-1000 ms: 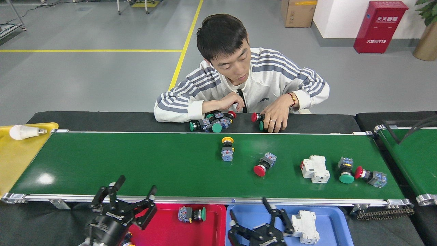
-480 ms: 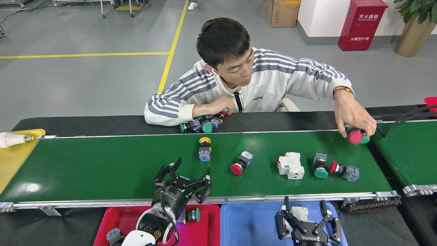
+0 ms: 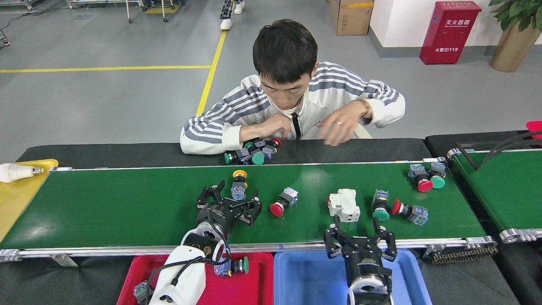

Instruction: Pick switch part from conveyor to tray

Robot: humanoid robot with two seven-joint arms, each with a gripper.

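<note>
Since 0.5 s ago the left gripper (image 3: pixel 232 197) has reached further over the conveyor (image 3: pixel 127 207); its jaws are spread wide just beside the yellow-capped switch part (image 3: pixel 238 185), not touching it. That switch part lies mid-belt, nearer the far rail. The right gripper (image 3: pixel 360 234) has moved from the blue tray (image 3: pixel 305 275) to the conveyor's near rail, jaws open and empty, just short of the white breaker (image 3: pixel 344 205). The person's hand (image 3: pixel 338 127) has pulled back from the belt's right end, where 2 switches (image 3: pixel 427 178), 1 red-capped and 1 green-capped, now lie. The blue tray looks empty where it shows. The red tray (image 3: pixel 258 279) holds a green-capped switch (image 3: pixel 233 266), and another part sits at its left edge.
</note>
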